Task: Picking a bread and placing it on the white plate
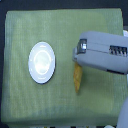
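The white plate (42, 62) lies empty on the green cloth toward the exterior view's left. The bread (78, 78), a narrow golden-orange loaf, lies on the cloth right of the plate, its upper part hidden under the arm. My gripper (76, 54) reaches in from the exterior view's right and sits directly over the bread's upper end. Its grey body covers the fingertips, so I cannot tell whether the jaws are open or shut, nor whether they touch the loaf.
A green cloth (30, 100) covers the table. The grey gripper head juts in at the upper right of the view. A dark floor strip shows along the top edge, with a grey robot part (121, 117) at the bottom right corner.
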`<action>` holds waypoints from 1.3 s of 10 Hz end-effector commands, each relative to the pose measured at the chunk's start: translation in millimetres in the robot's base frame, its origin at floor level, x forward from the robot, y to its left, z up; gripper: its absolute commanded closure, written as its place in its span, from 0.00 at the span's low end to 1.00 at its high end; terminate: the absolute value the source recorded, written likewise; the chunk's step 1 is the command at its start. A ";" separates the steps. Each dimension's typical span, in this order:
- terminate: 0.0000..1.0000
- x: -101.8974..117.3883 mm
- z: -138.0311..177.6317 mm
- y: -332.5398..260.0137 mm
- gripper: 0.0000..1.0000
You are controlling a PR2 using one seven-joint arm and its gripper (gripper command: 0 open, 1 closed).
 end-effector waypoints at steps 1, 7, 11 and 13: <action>0.00 32.1 90.0 28.7 1.00; 0.00 79.2 99.7 163.4 1.00; 0.00 87.4 57.8 219.9 1.00; 0.00 77.2 39.5 247.7 1.00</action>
